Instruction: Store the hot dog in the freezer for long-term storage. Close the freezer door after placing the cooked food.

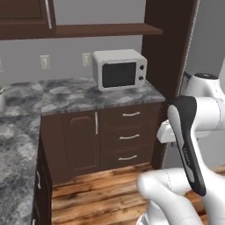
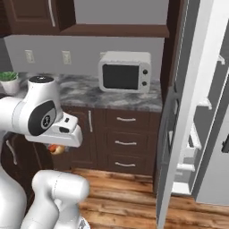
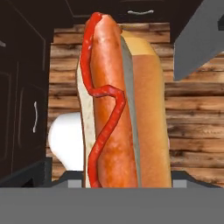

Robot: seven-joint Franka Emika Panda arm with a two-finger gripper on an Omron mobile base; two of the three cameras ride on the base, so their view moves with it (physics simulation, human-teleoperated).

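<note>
The hot dog [image 3: 118, 109], a tan bun with a red sausage and a wavy ketchup line, stands lengthwise right in front of the hand camera. My gripper [image 2: 57, 146] is shut on it. In the right base view it shows as a small orange bit [image 2: 55, 149] under the white hand, in front of the lower cabinets. To the right, the freezer door [image 2: 179, 129] stands swung open, seen nearly edge-on. Behind it, the freezer [image 2: 197, 143] shows white shelves. The hand is left of the door, well apart from it.
A white microwave [image 1: 119, 68] sits on the grey stone counter [image 1: 66, 94] above dark drawers [image 1: 129, 136]. The wooden floor [image 1: 101, 193] lies below the hand. A light-grey panel [image 3: 201, 39] cuts into the hand view's upper right. A potted plant [image 2: 9, 80] stands at the far left.
</note>
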